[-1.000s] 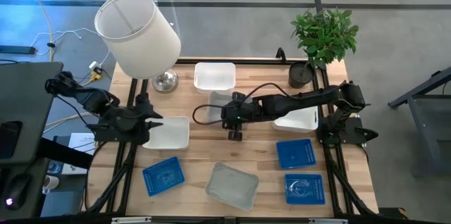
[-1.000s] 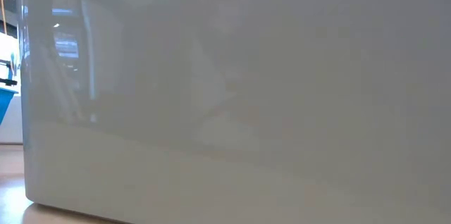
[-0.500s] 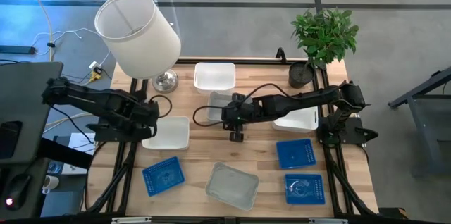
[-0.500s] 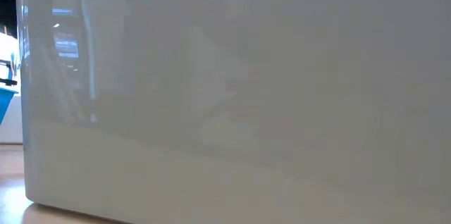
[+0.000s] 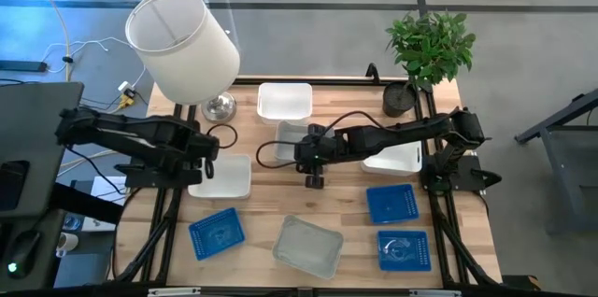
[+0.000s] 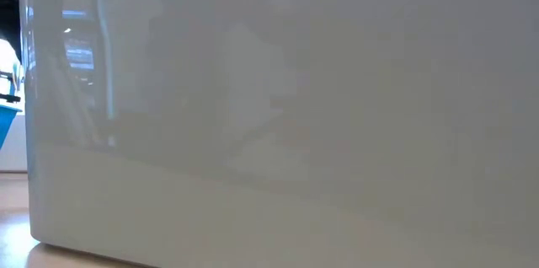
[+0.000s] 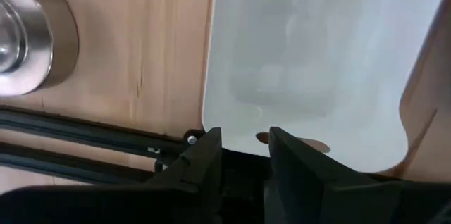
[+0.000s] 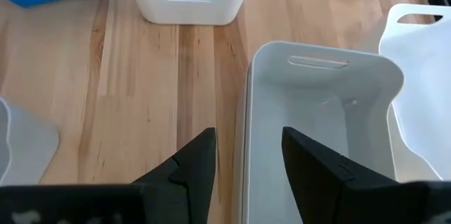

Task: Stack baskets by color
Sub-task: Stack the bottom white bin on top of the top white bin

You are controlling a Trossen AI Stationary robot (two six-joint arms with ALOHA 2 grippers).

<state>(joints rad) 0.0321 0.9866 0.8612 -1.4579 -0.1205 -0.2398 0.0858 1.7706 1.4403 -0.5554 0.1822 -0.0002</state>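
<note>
Three white baskets sit on the table: one at the left [image 5: 224, 177], one at the far middle [image 5: 284, 101], one at the right [image 5: 392, 159] under my right arm. A grey basket [image 5: 291, 133] stands mid-table, another [image 5: 306, 246] near the front. Three blue baskets [image 5: 217, 233], [image 5: 391, 202], [image 5: 404, 249] lie flat. My left gripper [image 7: 243, 157] points down, open, over the left white basket's [image 7: 317, 62] slotted end. My right gripper [image 8: 246, 164] is open, slanting down above the mid-table grey basket's [image 8: 317, 111] long wall.
A big white lampshade [image 5: 182, 45] leans over the far left corner, its metal base [image 5: 220, 106] on the table. A potted plant [image 5: 428, 49] stands at the far right. A pale basket wall [image 6: 269, 133] fills the low view. Bare wood shows between the baskets mid-table.
My left arm has come down over the left white basket, and its gripper has tipped to point straight down over that basket's end. Its fingers stay open. No basket has moved.
</note>
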